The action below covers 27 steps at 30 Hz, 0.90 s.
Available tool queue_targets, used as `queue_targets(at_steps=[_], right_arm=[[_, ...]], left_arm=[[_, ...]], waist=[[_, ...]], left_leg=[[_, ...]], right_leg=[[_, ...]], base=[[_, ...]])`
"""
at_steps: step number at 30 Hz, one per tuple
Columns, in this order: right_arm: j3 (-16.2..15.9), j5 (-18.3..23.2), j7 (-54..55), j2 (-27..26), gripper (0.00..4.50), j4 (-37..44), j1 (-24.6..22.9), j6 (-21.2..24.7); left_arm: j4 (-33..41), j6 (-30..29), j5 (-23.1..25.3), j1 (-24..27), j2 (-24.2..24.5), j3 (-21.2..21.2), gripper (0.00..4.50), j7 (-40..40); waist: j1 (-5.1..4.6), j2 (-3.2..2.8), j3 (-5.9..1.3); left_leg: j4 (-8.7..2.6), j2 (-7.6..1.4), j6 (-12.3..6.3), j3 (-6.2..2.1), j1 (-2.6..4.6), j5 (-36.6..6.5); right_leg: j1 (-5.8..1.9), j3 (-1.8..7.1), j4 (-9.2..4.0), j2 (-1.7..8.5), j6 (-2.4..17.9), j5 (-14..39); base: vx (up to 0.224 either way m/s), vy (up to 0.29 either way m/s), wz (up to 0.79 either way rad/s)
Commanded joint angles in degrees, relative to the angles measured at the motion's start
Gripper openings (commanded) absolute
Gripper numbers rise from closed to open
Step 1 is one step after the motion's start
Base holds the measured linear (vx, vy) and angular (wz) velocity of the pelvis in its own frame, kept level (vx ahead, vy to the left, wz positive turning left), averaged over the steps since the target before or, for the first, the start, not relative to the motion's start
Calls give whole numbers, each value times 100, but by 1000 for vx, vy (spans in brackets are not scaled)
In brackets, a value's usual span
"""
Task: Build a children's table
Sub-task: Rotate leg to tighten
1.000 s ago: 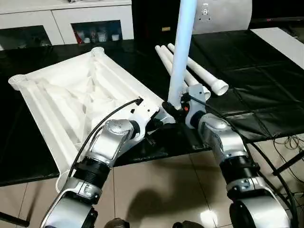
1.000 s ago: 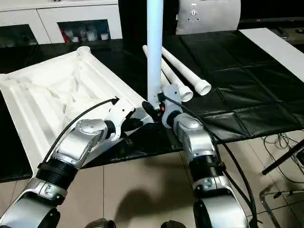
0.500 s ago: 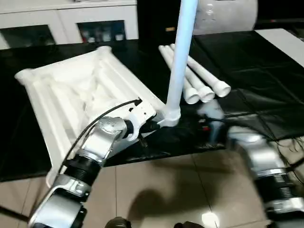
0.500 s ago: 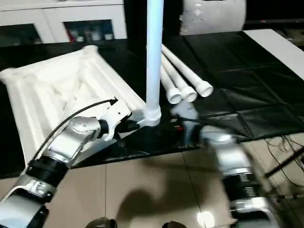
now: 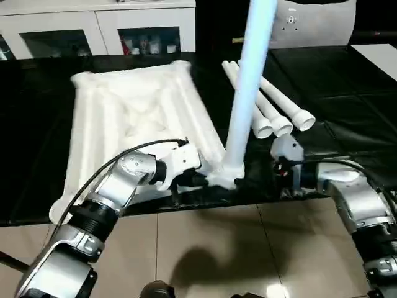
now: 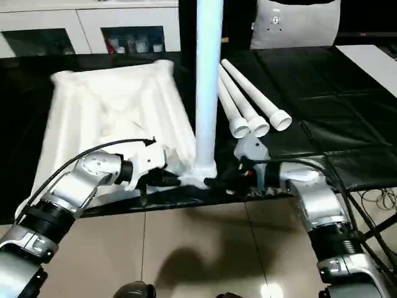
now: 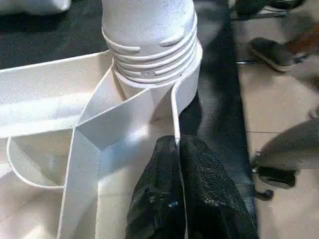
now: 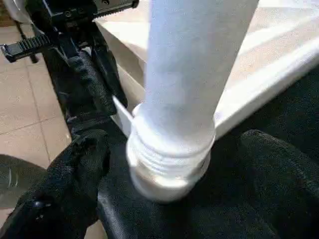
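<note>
The white table top lies upside down on the black-sheeted work table. One white leg stands upright in its near right corner socket. My left gripper is shut on the top's thin rim just beside that socket, and it is also seen from above. My right gripper is open, with one black finger on each side of the leg's threaded base and apart from it. Three loose legs lie side by side behind the right arm.
The work table's front edge runs just under both grippers, with tiled floor below. White cabinets stand at the back. A white panel lies at the far right. A person's shoe rests on the floor.
My right gripper has let go of the upright leg and opened, drawing back to the right. The table top has swung round and nearer the front edge, held by my left gripper.
</note>
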<state>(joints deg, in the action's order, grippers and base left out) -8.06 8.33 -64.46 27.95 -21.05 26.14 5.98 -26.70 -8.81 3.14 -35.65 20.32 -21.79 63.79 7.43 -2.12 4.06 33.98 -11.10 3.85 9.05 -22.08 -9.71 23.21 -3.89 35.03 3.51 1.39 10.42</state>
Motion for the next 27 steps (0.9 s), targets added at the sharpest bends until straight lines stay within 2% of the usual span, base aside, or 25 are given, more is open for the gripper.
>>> queue_targets(at_steps=[1,3,6,7,8,9,14,15,21,26,27], right_arm=[[-61,-28,-143,21,448,-19,97,-57],[-78,-2,-193,6,421,-47,119,-62],[-100,128,-398,-55,410,-220,226,-15],[-115,158,-461,-67,385,-284,254,-14],[-127,164,-498,-74,385,-334,275,-33],[-144,166,-534,-75,364,-369,290,-22],[-172,163,-613,-79,344,-450,318,25],[-172,162,-621,-81,322,-466,321,27],[-179,173,-698,-104,270,-571,340,40],[-213,187,-724,-138,251,-578,316,126],[-217,203,-723,-155,251,-549,297,193]], left_arm=[[155,154,43,-123,42,-253,0,318],[161,197,34,-127,61,-267,0,409],[174,310,-4,-146,114,-285,0,629],[172,329,-16,-151,127,-287,0,671],[160,348,-21,-157,135,-286,0,696],[144,365,-19,-159,142,-285,0,710],[93,405,-16,-170,158,-276,0,737],[88,406,-17,-171,160,-272,0,740],[51,407,-34,-176,159,-253,0,776],[32,356,-72,-170,138,-220,0,786],[44,307,-97,-160,128,-196,0,773]], waist=[[-24,18,-489],[-21,15,-486],[0,25,-487],[1,24,-496],[-1,20,-489],[4,21,-487],[14,21,-482],[17,15,-479],[15,18,-478],[12,19,-475],[14,4,-459]], left_leg=[[-331,-208,-393,-11,84,-887],[-326,-208,-406,-9,86,-877],[-322,-208,-435,-9,82,-829],[-315,-204,-440,-5,81,-814],[-315,-201,-444,-7,74,-820],[-315,-205,-441,-5,81,-824],[-313,-206,-444,-3,84,-817],[-314,-205,-441,-6,83,-817],[-314,-204,-437,-7,83,-817],[-318,-203,-409,-6,89,-864],[-320,-201,-410,-8,82,-854]], right_leg=[[-351,259,-367,441,1340,657],[-345,260,-368,443,1347,635],[-348,258,-356,443,1364,589],[-350,257,-347,441,1379,559],[-349,251,-351,437,1384,562],[-345,253,-351,435,1378,570],[-342,253,-346,431,1392,553],[-343,254,-346,434,1388,566],[-345,249,-352,432,1376,609],[-342,249,-360,429,1361,687],[-333,250,-359,428,1361,678]], base=[[0,0,0],[0,0,0],[0,0,0],[0,0,0],[0,0,0],[0,0,0],[0,0,0],[0,0,0],[0,0,0],[0,0,0],[0,0,0]])
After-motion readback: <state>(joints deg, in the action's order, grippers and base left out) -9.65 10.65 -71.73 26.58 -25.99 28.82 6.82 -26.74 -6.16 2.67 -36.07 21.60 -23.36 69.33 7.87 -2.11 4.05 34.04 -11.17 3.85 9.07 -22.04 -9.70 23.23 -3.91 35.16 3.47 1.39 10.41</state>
